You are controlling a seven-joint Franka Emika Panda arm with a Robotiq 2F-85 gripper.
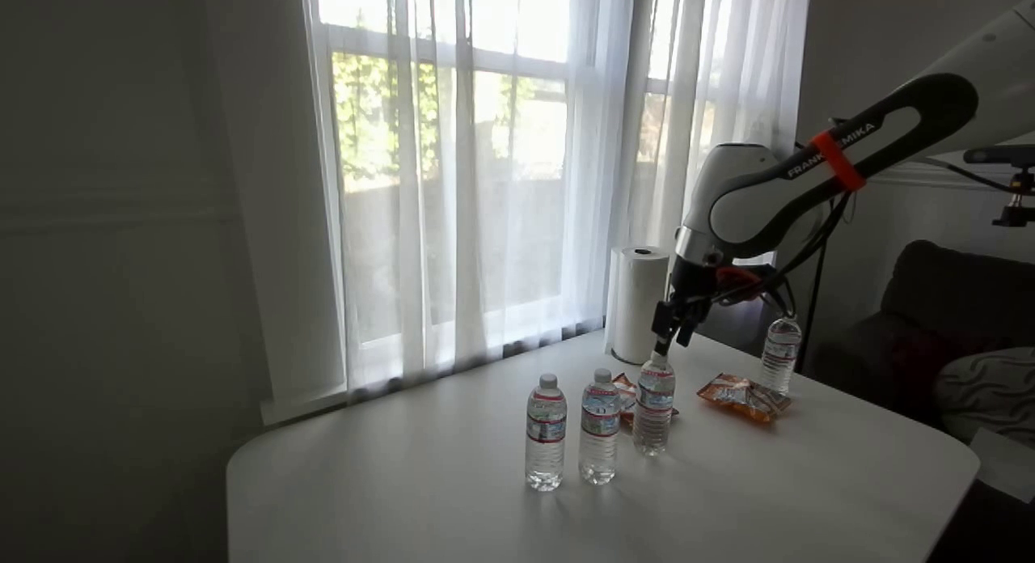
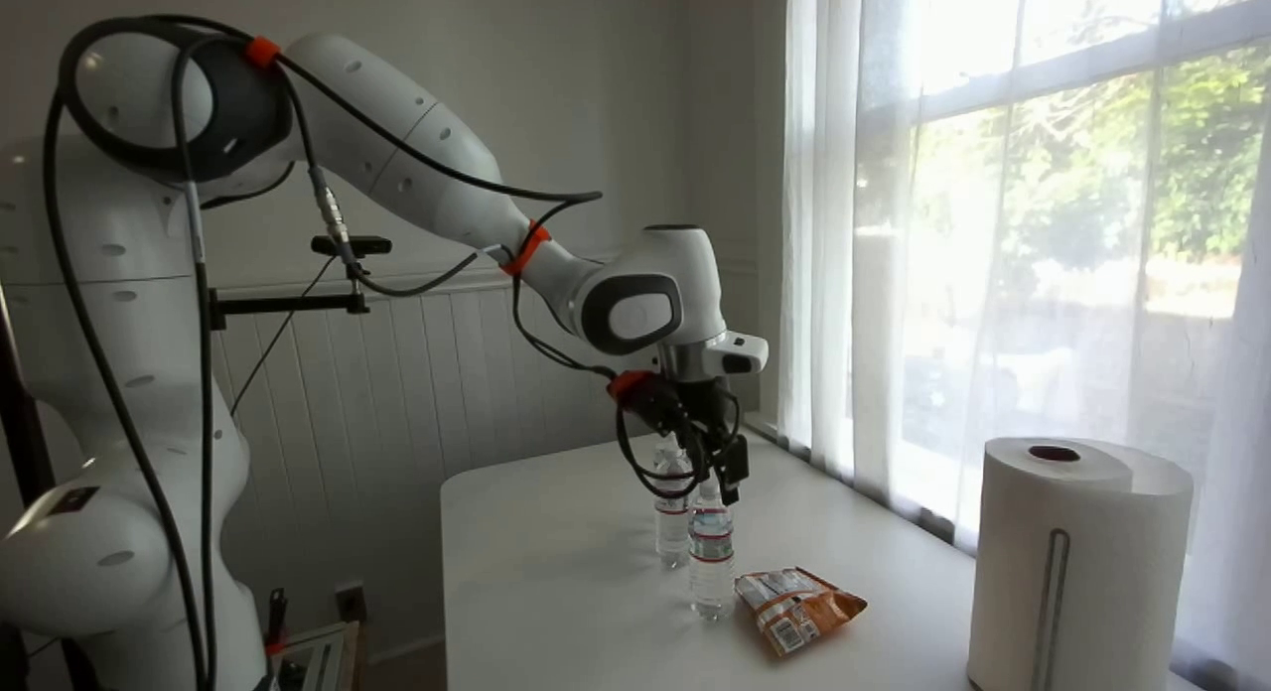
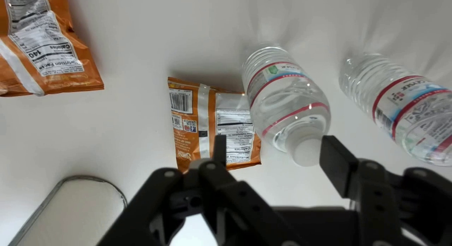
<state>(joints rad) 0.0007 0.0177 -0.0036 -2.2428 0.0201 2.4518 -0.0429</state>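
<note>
My gripper (image 3: pixel 274 148) stands open, pointing down over a clear water bottle (image 3: pixel 286 97) with a white cap. In the wrist view that cap (image 3: pixel 308 152) shows between the fingers, close beside the right-hand one; whether they touch I cannot tell. The same upright bottle (image 1: pixel 653 409) stands directly below the gripper (image 1: pixel 673 340) in an exterior view, its cap partly hidden by a fingertip. From another angle, the gripper (image 2: pixel 733 478) is at the top of the bottle (image 2: pixel 711 562). An orange snack bag (image 3: pixel 215 126) lies flat beside the bottle, under the left finger.
More upright bottles stand on the white table (image 1: pixel 388 498): one bottle (image 1: pixel 599 433) close by, another bottle (image 1: pixel 546 433) beyond it, and a bottle (image 1: pixel 781 357) near the far edge. A second orange bag (image 1: pixel 744 397) and a paper towel roll (image 2: pixel 1082 562) are there too.
</note>
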